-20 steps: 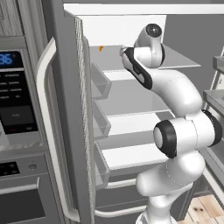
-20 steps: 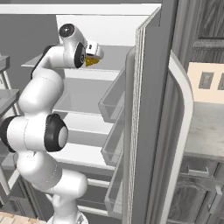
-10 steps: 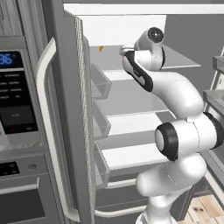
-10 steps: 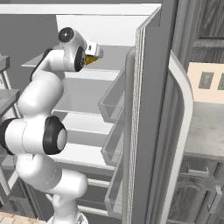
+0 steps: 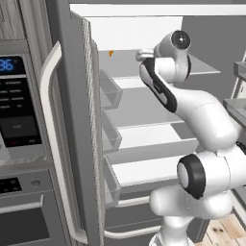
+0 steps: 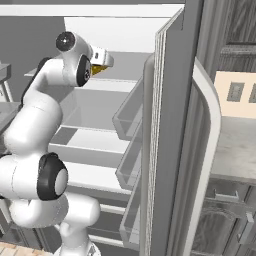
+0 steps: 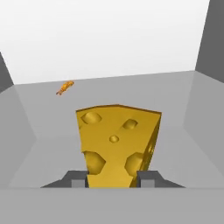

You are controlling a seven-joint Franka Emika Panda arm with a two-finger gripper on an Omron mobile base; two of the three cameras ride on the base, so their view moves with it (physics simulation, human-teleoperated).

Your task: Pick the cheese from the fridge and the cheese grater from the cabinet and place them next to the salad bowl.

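Nearest the hand camera, the gripper [image 7: 113, 179] has its fingers closed tight on the narrow lower end of the cheese [image 7: 117, 144], one dark tip on each side, so the wedge is clamped and rises away from the hand. From the right base view the cheese [image 6: 98, 69] peeps out yellow just beyond the wrist, above the top shelf [image 6: 107, 84] of the fridge [image 6: 172, 125].

Compared with a second ago the jaws have squeezed in only a shade and then stopped, which reads as a settled grip. The wrist has also shifted slightly, back and to the side over that shelf, while the base views themselves have not moved; I judge the wedge is lifted and beginning to come out of the fridge.

Further in on the same shelf, beyond the cheese and off to one side of it, lies a tiny orange speck [image 7: 65, 88], well apart and untouched, near the white back wall [image 7: 105, 39].

For the task, the first pick looks done; carrying the cheese to the bowl and fetching the grater remain.
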